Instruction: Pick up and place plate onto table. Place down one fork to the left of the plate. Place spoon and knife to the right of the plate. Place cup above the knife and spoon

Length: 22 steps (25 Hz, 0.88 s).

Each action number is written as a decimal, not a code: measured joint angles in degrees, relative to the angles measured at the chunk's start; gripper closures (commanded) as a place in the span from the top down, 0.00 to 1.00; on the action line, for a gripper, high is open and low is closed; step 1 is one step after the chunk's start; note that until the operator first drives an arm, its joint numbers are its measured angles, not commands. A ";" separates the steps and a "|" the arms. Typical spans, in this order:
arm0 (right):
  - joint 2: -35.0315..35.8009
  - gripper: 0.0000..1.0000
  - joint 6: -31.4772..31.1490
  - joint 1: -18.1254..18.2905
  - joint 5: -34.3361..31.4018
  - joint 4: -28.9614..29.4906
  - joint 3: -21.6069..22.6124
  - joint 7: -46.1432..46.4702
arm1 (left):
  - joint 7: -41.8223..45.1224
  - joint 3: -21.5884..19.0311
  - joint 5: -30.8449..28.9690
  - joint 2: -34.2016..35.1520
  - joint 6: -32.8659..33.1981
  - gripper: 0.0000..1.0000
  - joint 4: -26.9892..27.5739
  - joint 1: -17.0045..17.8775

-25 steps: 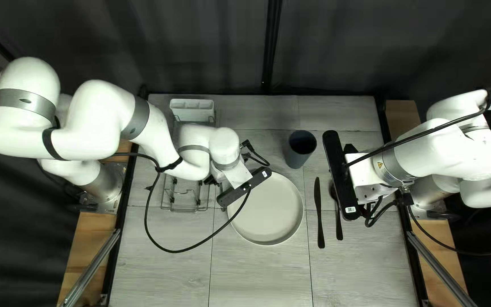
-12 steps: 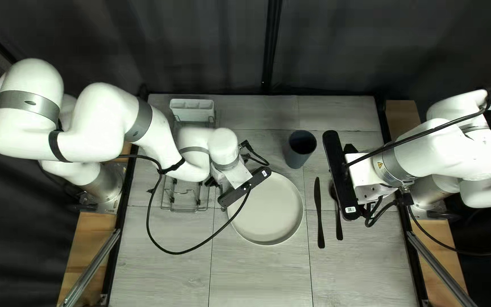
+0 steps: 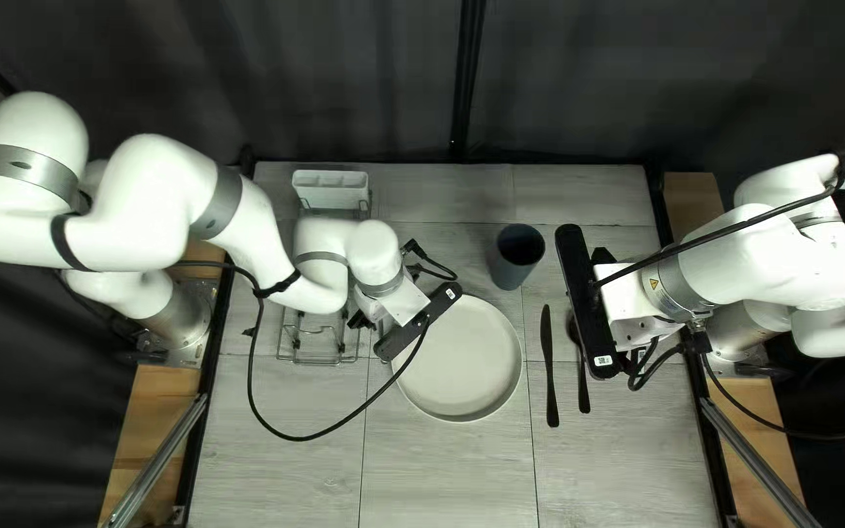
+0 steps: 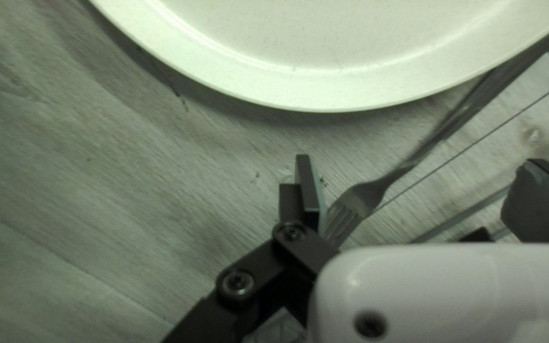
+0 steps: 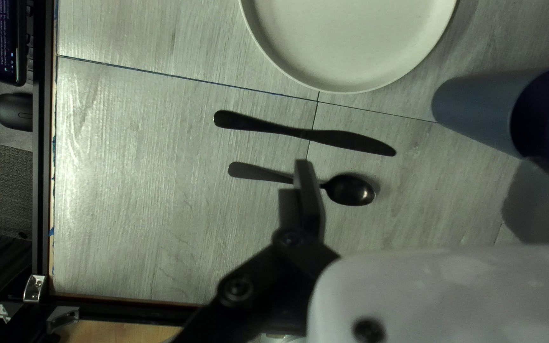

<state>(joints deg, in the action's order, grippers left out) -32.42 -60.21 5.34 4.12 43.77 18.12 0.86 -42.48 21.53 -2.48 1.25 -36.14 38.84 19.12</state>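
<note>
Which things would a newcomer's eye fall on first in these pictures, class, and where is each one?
Probably the big white arms first: the left arm reaches in from the left of the top left view, the right arm from the right. Next would come the pale round plate between them, then the dark blue cup standing above and right of it in that view.

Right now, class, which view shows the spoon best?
The right wrist view: the spoon shows from handle to bowl, my right gripper crossing it. The top left view shows its bowl partly hidden; the left wrist view lacks it.
</note>
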 measured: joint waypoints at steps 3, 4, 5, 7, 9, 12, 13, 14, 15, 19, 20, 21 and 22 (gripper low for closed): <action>0.00 1.00 0.00 0.00 0.00 0.00 0.00 0.00 | 4.54 -1.28 -3.58 4.78 -2.57 1.00 -0.86 -0.07; 0.00 1.00 0.00 0.00 0.00 0.00 0.00 0.00 | 5.78 -1.73 -4.60 6.23 -3.37 1.00 -1.16 -0.18; 0.00 1.00 0.00 0.00 0.00 0.00 0.00 0.00 | 6.84 -2.15 -5.49 7.69 -4.16 1.00 -1.43 -0.32; 0.00 1.00 0.00 0.00 0.00 0.00 0.00 0.00 | 8.48 -2.92 -6.95 10.74 -5.79 1.00 -1.98 -0.69; 0.00 1.00 0.00 0.00 0.00 0.00 0.00 0.00 | 9.16 -3.36 -7.76 13.79 -7.15 1.00 -2.69 -1.03; 0.00 1.00 0.00 0.00 0.00 0.00 0.00 0.00 | 9.03 -3.54 -8.01 18.74 -8.63 1.00 -4.41 -1.33; 0.00 1.00 0.00 0.00 0.00 0.00 0.00 0.00 | 9.15 -3.73 -8.00 20.07 -8.96 1.00 -4.92 -1.35; 0.00 1.00 0.00 0.00 0.00 0.00 0.00 0.00 | 9.45 -4.04 -7.99 21.05 -9.15 1.00 -5.25 -1.32; 0.00 1.00 0.00 0.00 0.00 0.00 0.00 0.00 | 9.78 -4.39 -8.02 21.73 -9.18 1.00 -5.47 -1.23; 0.00 1.00 0.00 0.00 0.00 0.00 0.00 0.00 | 10.26 -4.87 -8.11 22.53 -9.11 1.00 -5.73 -1.09; 0.00 1.00 0.00 0.00 0.00 0.00 0.00 0.00 | 10.27 -4.89 -8.12 22.55 -9.10 1.00 -5.74 -1.08; 0.00 1.00 0.00 0.00 0.00 0.00 0.00 0.00 | 10.27 -4.89 -8.12 22.56 -9.10 1.00 -5.74 -1.08; 0.00 1.00 0.00 0.00 0.00 0.00 0.00 0.00 | 10.27 -4.88 -8.11 22.57 -9.09 1.00 -5.75 -1.08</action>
<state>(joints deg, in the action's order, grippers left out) -32.42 -60.21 5.34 4.11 43.77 18.12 0.86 -32.21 16.65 -10.59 23.82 -45.23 33.09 18.04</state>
